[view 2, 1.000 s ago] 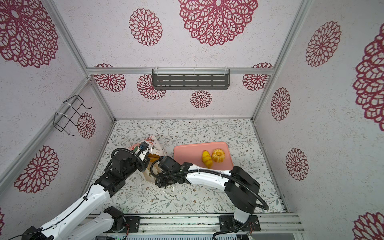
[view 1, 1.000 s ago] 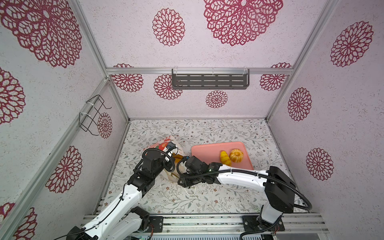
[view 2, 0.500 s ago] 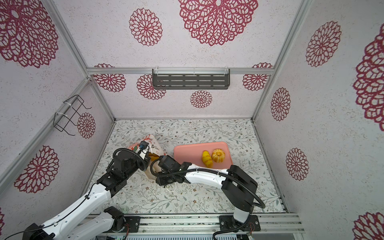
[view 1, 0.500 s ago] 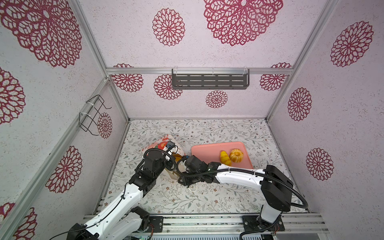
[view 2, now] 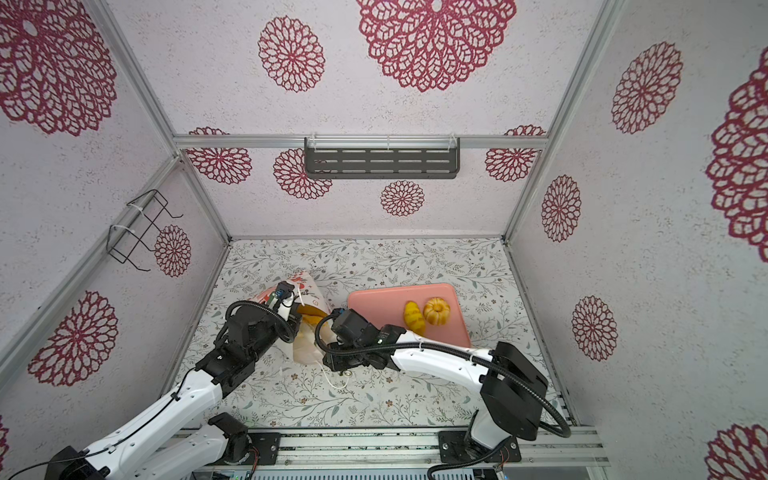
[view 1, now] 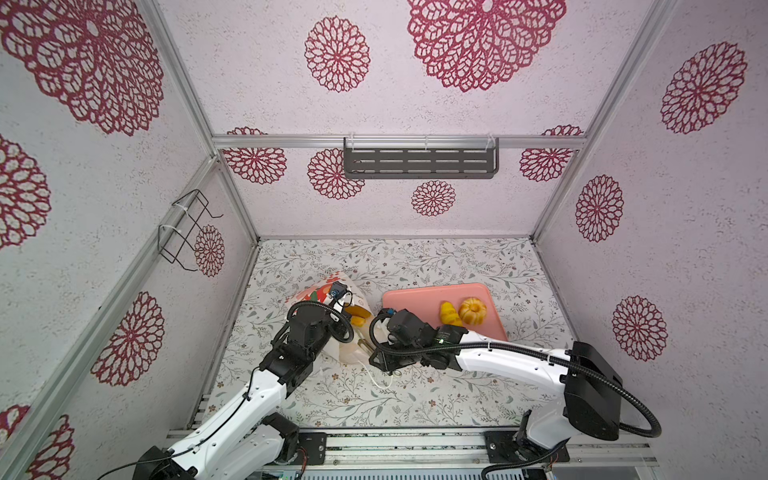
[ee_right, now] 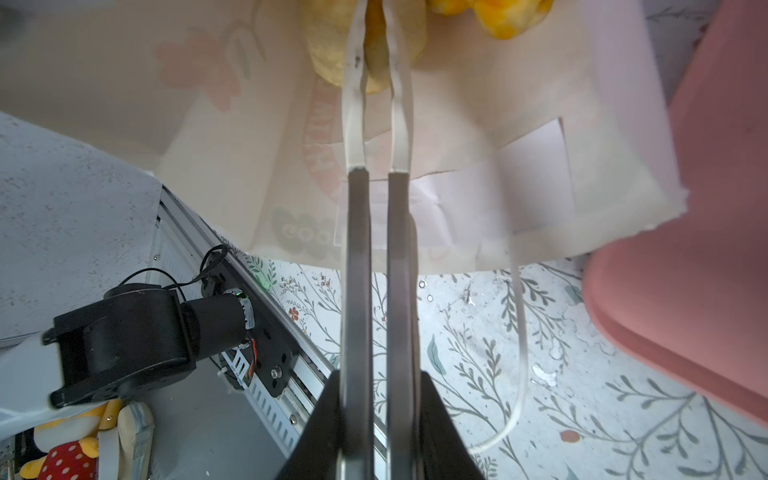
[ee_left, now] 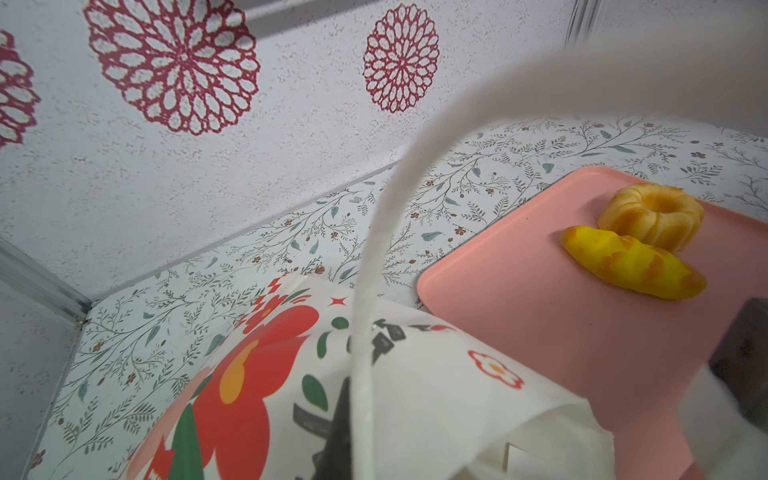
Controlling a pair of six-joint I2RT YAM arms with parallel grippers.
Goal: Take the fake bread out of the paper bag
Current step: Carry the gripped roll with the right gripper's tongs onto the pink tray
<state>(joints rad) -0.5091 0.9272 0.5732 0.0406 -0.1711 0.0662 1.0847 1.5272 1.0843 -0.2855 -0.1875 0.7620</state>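
2 pieces of fake bread lie on your pink tray (view 1: 415, 297), right of centre on the table (view 1: 415, 395): 1 fluted ring bun (view 1: 472, 310) and 1 long loaf (view 1: 449, 312). They touch each other, with the loaf on the side nearer the bag.

1 paper bag (view 1: 309, 293), white with a red flower print, lies on its side just left of the tray, its mouth turned toward the right arm. In both top views you see orange bread (view 1: 358, 314) inside the mouth.

Your left gripper (view 1: 345, 298): jaws fully closed at the upper rim of the bag's mouth, holding that side up off the table. In the left wrist view the upper cord handle (ee_left: 374, 270) loops close past the lens and runs down to the gripper. You cannot tell whether the jaws pinch cord, paper or both.

Your right gripper (ee_right: 373, 16): reached into the bag's mouth, fingers (ee_right: 353, 104) closed almost together on 1 pale roll (ee_right: 328, 54), which bulges on either side of them. 1 bright orange piece (ee_right: 503, 16) lies just beside the roll, inside the bag.

1 lower cord handle (ee_right: 521, 353) trails loose from the bag's rim across the table, near the right arm.
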